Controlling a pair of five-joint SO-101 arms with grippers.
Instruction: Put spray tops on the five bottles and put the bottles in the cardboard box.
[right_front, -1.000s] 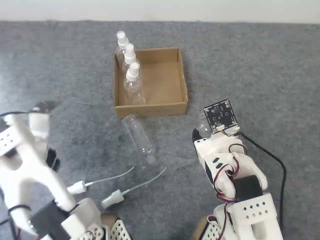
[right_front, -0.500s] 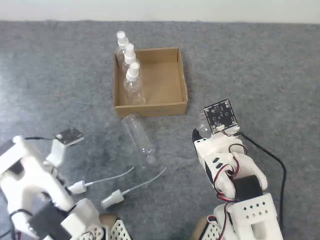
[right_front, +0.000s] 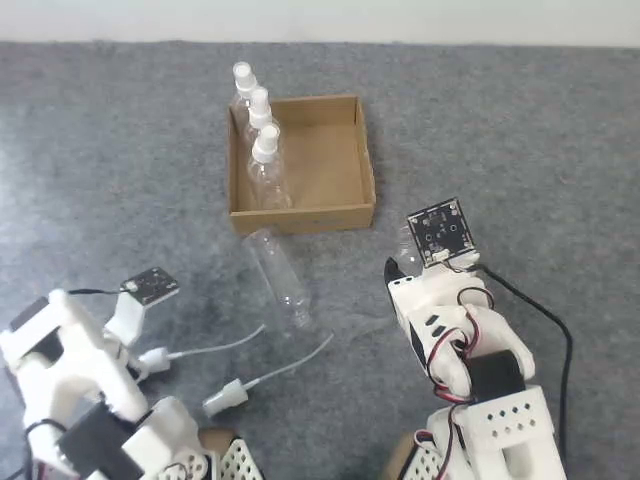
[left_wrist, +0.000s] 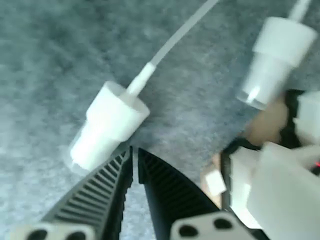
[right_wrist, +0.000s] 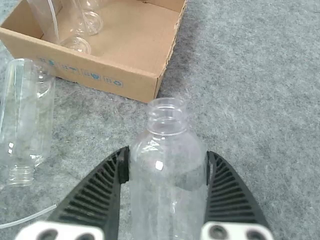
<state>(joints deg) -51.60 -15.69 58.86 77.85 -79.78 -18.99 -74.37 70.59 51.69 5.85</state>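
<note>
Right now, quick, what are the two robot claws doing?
Left gripper: shut, empty, beside a white plastic spray top.
Right gripper: shut on a clear, uncapped plastic bottle.

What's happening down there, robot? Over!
Right hand gripping an uncapped bottle. Left hand shut, beside a loose spray top. Three capped bottles in the box. A spare bottle lies in front of it.

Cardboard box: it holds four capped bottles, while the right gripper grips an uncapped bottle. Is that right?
No: the cardboard box holds three capped bottles, not four, as the high view shows. The right gripper does grip an uncapped bottle.
</note>
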